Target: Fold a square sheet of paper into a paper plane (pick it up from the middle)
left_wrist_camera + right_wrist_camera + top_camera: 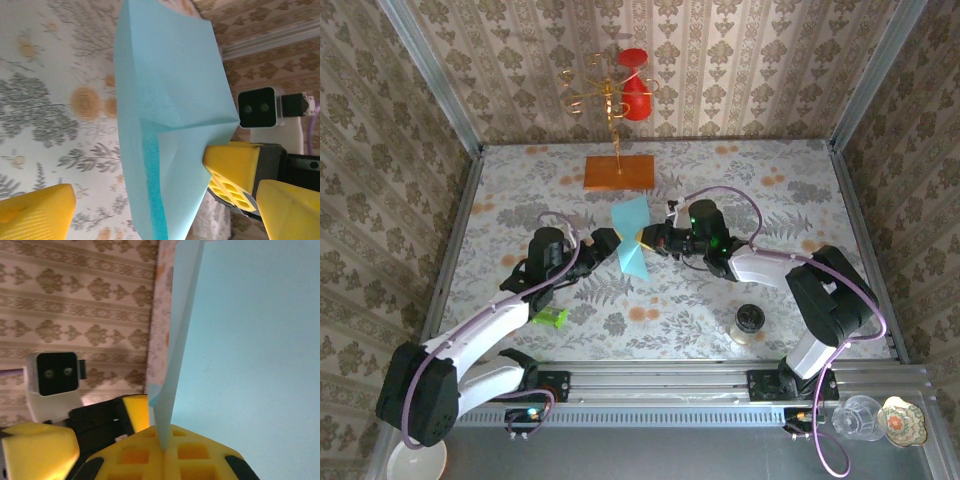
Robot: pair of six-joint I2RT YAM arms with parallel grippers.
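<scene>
— Why is the paper [631, 222] hanging up there and not lying flat?

— I'd say it's so both arms can reach its two faces. It's in the middle of the top view, lifted off the table [770, 200] and standing almost on edge, just below the orange board [618, 172]. The right end effector [645, 241] carries it alone. In the right wrist view its yellow pads [150, 460] are pressed together at the bottom of the frame, with the paper's edge rising straight out from between them.

— And the left end effector [610, 243]? It's right beside the sheet.

— It's close, but not gripping. In the left wrist view one of its fingers [35, 212] sits in the lower left corner and the other in the lower right. They are spread wide, the sheet hangs in the gap between them, and neither seems to touch it.

— So why clamp at that spot?

— The left wrist view shows creases, with a slanted fold meeting a corner at the right of the frame. The right arm pinches just below that corner, probably to keep the folded layers from springing apart. The open left looks free to take a fresh hold for the next fold.

— It's no plane yet, then.

— No, I see a few folds but no nose.
</scene>
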